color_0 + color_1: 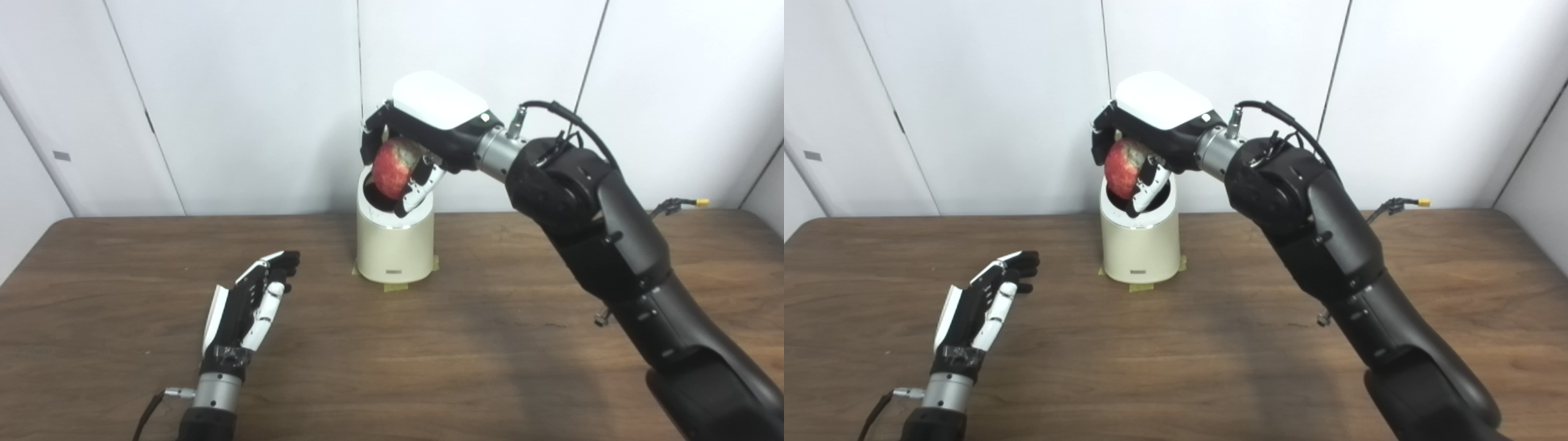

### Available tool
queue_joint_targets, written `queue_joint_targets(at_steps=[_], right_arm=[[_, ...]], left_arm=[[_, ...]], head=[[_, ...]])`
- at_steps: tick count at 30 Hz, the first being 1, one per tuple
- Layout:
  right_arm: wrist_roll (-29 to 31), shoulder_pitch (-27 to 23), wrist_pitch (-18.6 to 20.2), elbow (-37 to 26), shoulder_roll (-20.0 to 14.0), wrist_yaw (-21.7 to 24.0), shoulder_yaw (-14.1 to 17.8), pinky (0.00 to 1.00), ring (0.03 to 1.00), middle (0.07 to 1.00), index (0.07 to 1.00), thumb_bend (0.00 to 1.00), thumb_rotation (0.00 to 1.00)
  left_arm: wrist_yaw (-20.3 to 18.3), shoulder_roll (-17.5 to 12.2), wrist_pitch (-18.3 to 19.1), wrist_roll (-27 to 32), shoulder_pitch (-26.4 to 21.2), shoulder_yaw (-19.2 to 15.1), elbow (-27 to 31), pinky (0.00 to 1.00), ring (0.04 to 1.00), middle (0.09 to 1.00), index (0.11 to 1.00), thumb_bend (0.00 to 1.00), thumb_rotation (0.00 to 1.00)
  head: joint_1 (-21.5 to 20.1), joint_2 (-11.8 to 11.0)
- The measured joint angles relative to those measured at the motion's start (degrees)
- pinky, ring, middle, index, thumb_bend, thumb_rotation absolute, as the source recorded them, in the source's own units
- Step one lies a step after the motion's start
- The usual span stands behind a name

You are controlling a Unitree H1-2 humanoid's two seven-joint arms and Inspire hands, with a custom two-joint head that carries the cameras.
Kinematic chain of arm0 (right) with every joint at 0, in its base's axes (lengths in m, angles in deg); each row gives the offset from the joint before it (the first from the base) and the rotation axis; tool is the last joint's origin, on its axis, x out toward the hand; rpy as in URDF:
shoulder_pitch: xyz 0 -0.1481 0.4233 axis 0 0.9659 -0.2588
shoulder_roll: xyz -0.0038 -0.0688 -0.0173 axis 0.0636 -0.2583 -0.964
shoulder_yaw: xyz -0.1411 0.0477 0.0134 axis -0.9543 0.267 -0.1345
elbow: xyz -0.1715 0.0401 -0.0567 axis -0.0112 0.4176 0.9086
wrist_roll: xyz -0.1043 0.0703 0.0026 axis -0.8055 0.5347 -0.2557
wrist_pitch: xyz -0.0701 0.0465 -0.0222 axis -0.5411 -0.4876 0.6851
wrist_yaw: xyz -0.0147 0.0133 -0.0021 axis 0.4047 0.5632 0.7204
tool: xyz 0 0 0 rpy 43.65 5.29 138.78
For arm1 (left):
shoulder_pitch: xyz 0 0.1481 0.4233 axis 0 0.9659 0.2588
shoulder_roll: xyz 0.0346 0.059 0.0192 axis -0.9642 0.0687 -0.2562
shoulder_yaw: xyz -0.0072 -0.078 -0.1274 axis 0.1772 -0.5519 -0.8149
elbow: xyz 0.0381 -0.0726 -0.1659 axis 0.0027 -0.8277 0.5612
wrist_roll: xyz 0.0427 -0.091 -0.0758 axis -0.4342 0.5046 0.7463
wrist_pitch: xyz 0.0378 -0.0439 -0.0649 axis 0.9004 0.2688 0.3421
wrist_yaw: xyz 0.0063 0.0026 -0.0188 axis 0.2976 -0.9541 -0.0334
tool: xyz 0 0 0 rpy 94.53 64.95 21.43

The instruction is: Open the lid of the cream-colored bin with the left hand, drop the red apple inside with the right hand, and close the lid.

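The cream-colored bin (395, 248) stands at the back middle of the brown table (429, 355). Its top shows a dark opening (375, 197); there is no lid on it. My right hand (422, 138) is shut on the red apple (391, 169) and holds it just above the opening, slightly to its left side. The apple (1123, 166) also shows in the right eye view over the bin (1140, 248). My left hand (254, 300) is open and empty, low over the table to the front left of the bin, well apart from it.
Strips of yellow tape (398, 285) hold the bin's base to the table. White wall panels stand right behind the bin. My right arm (618, 257) crosses the right half of the table. A loose cable with a yellow plug (698, 202) hangs by it.
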Motion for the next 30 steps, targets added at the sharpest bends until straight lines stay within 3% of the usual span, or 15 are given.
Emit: queue_joint_targets(at_steps=[5,30], right_arm=[[-1.66,-0.29,-0.30,1.00,1.47,-0.94,-0.53,0.33,0.425,0.547,0.467,0.51,0.00],[-7.77,-1.30,-14.07,21.34,2.27,-22.49,-3.16,0.33,0.449,0.580,0.462,0.49,0.00]], left_arm=[[-0.02,0.03,0.01,0.11,-0.01,0.05,0.02,0.71,0.778,0.781,0.768,0.37,0.81],[-0.01,0.46,0.00,0.14,-0.01,0.44,0.15,0.70,0.774,0.779,0.765,0.36,0.81]], head=[[0.17,0.09],[0.09,0.18]])
